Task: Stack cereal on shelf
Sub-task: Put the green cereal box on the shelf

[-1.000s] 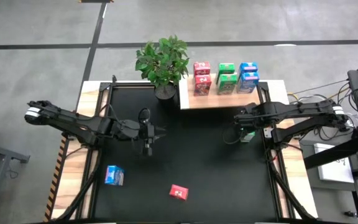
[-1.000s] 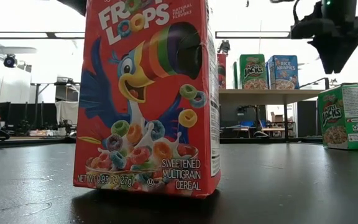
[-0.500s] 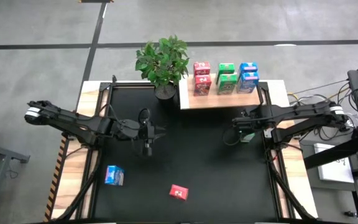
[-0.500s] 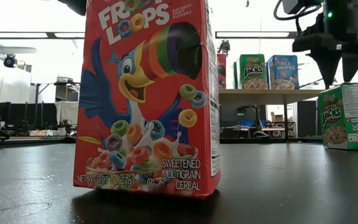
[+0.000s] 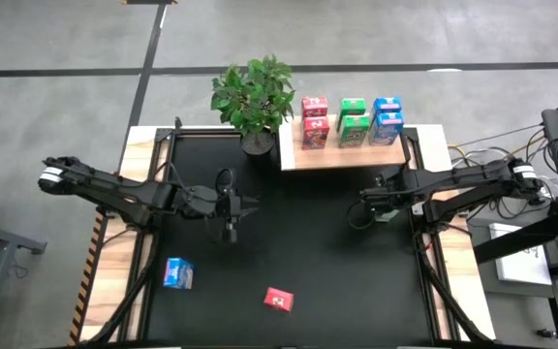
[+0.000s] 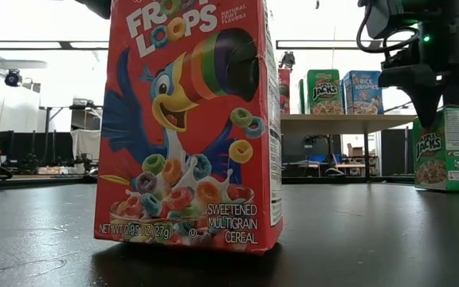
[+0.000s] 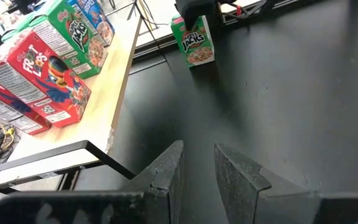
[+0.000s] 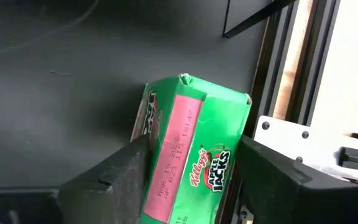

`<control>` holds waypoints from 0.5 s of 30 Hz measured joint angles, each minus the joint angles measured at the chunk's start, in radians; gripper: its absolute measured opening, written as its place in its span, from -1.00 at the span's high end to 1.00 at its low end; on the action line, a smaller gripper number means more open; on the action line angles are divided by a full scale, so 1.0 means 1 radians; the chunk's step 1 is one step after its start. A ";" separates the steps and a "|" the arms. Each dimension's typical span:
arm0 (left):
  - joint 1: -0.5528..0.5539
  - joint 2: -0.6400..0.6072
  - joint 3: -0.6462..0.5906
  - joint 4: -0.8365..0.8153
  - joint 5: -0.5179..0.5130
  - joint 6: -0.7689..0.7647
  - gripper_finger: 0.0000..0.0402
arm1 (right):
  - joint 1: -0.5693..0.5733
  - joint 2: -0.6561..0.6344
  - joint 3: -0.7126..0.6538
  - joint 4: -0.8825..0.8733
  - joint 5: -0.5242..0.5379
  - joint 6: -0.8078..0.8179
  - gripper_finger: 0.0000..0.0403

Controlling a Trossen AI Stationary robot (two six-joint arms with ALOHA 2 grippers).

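Right claw (image 8: 188,180) spread astride glossy green cardboard cereal box (image 8: 194,155) upright on matte black tabletop (image 8: 55,93); left claw (image 7: 197,171) narrowly parted, empty.

Two dark arms, white-banded elbows, black cables.

The pale wood shelf (image 5: 352,155) at the tabletop's far edge carried six cereal boxes in three rows of two — red (image 5: 314,122), green (image 5: 353,120), blue (image 5: 387,118). A green box (image 8: 194,160) stood upright near the right edge; a blue box (image 5: 177,273) and a red box (image 5: 278,299) sat near the front.
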 joint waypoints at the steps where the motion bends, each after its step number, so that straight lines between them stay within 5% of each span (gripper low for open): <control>1: 0.000 0.000 0.000 0.000 0.000 0.000 0.64 | 0.000 0.000 0.000 0.002 0.000 -0.003 -0.02; 15: 0.000 0.000 0.000 0.001 0.000 0.000 0.64 | 0.000 -0.002 0.149 0.020 -0.001 -0.128 0.36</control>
